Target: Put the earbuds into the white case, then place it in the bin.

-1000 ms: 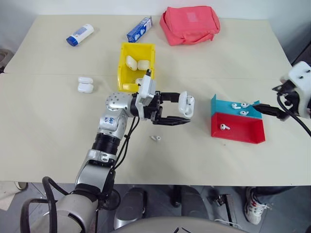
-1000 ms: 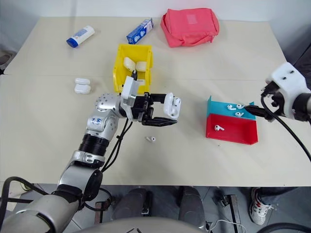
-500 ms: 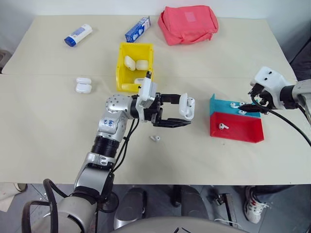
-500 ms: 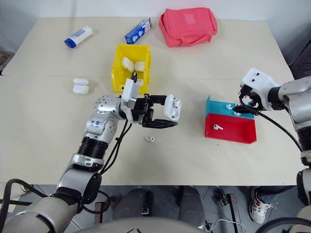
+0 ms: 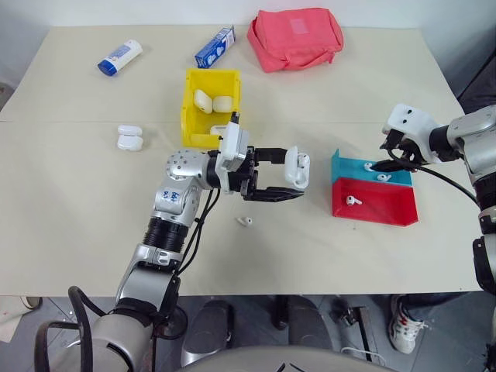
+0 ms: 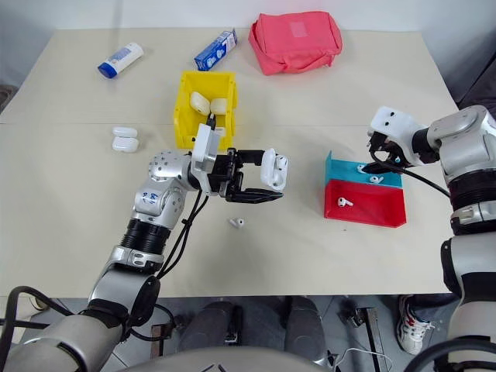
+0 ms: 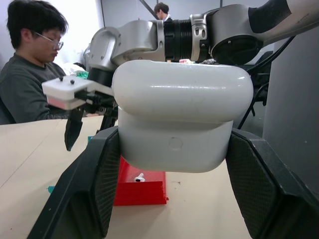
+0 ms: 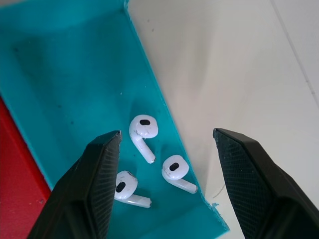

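Your left gripper (image 5: 292,180) is clamped on the white case (image 5: 297,168), held above the table right of the bin (image 5: 213,105); glossy and rigid, so squeeze its flat sides. Your right gripper (image 8: 164,164) hangs with jaws apart over the earbuds (image 8: 143,128) in the teal tray (image 8: 65,84); they look tiny, light and slick, so pinch the bulb, not the stem.

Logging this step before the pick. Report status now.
Left gripper shut on white case, held over table. Right gripper open above three earbuds in teal tray. Nothing in the way.

Bare tabletop (image 5: 93,217) around loose earbud (image 5: 246,222)
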You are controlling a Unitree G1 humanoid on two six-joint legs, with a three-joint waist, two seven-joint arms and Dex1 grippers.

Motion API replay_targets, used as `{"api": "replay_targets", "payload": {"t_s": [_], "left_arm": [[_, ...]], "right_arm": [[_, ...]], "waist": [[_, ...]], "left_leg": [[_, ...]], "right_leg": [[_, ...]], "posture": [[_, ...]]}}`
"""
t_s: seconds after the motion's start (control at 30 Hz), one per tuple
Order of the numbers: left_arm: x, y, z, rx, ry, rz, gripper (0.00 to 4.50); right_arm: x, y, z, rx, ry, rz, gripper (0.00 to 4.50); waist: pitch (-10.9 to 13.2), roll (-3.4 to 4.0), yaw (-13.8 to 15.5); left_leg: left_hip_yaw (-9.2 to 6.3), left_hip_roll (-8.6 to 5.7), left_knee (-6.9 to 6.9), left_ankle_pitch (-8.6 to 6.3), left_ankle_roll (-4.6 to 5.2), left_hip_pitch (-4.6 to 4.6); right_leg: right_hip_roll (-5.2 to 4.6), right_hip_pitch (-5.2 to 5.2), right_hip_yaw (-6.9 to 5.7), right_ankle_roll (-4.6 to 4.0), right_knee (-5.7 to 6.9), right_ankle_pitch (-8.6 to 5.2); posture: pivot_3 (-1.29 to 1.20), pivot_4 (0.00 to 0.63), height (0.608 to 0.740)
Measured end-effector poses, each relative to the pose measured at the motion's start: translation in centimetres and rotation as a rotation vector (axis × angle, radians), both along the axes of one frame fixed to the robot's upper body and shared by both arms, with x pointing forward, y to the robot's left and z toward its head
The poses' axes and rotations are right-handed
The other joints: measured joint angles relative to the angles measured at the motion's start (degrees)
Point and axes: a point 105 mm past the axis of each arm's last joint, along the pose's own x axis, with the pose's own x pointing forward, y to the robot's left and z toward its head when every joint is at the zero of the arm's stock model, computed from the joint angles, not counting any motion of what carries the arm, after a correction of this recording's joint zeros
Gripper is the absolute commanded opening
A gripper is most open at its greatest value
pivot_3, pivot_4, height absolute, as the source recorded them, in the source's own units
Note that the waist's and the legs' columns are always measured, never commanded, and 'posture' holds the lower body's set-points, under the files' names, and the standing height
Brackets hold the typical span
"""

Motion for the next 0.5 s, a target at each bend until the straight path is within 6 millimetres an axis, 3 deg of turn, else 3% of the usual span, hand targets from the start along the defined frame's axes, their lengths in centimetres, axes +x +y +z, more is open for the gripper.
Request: {"api": "replay_targets", "payload": {"t_s": [0.43, 0.5], "left_arm": [[0.2, 0.2, 0.0, 0.002, 0.002, 0.015, 2.80], [0.1, 0.2, 0.0, 0.001, 0.003, 0.015, 2.80]], "right_arm": [[0.7, 0.5, -0.9, -0.005, 0.043, 0.020, 3.05], [0.7, 0.5, -1.1, -0.004, 0.050, 0.022, 2.69]], "waist": [[-0.02, 0.03, -0.14], [-0.02, 0.04, -0.17]], "left_leg": [[0.04, 0.01, -0.01, 0.03, -0.06, 0.05], [0.05, 0.01, -0.01, 0.04, -0.06, 0.05]], "right_leg": [[0.03, 0.00, 0.07, 0.00, 0.05, 0.00], [0.04, 0.00, 0.07, 0.00, 0.05, 0.00]], "posture": [[0.00, 0.150, 0.740], [0.00, 0.150, 0.740]]}}
